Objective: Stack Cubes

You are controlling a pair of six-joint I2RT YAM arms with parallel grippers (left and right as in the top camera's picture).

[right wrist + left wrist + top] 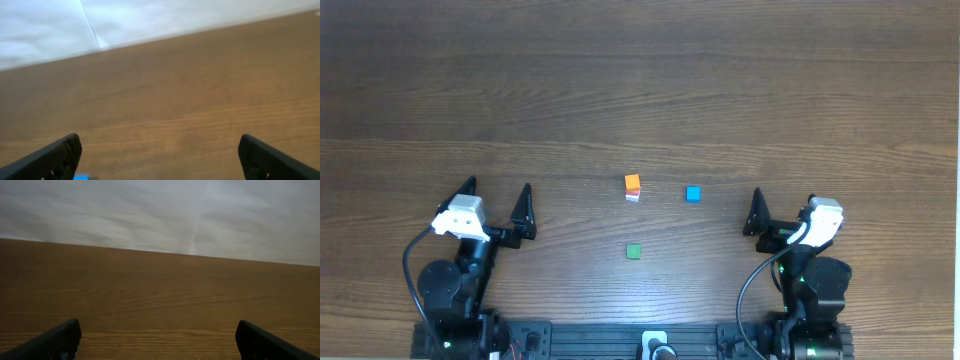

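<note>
Black fingers of the left gripper (498, 200) stood wide apart at the near left of the table (640, 90), with nothing between them. The right gripper (782, 208), at the near right, was just as wide and empty. Between the two, nearest the bases, lay the green cube (633, 252). Farther out, at its 12 o'clock, sat the orange cube (633, 183). A pale, reddish patch showed at its near edge, and whether another cube lay under it could not be told. The blue cube (693, 193) lay at the orange one's 3 o'clock, near but apart, and closest to the right gripper. No cube was in either gripper, so the stacking looked barely begun. Several things could go wrong. A small cube could twist or slip in an off-centre pinch. A wide-spread finger coming down could knock the neighbouring cube. A release not centred could tip the stack.
</note>
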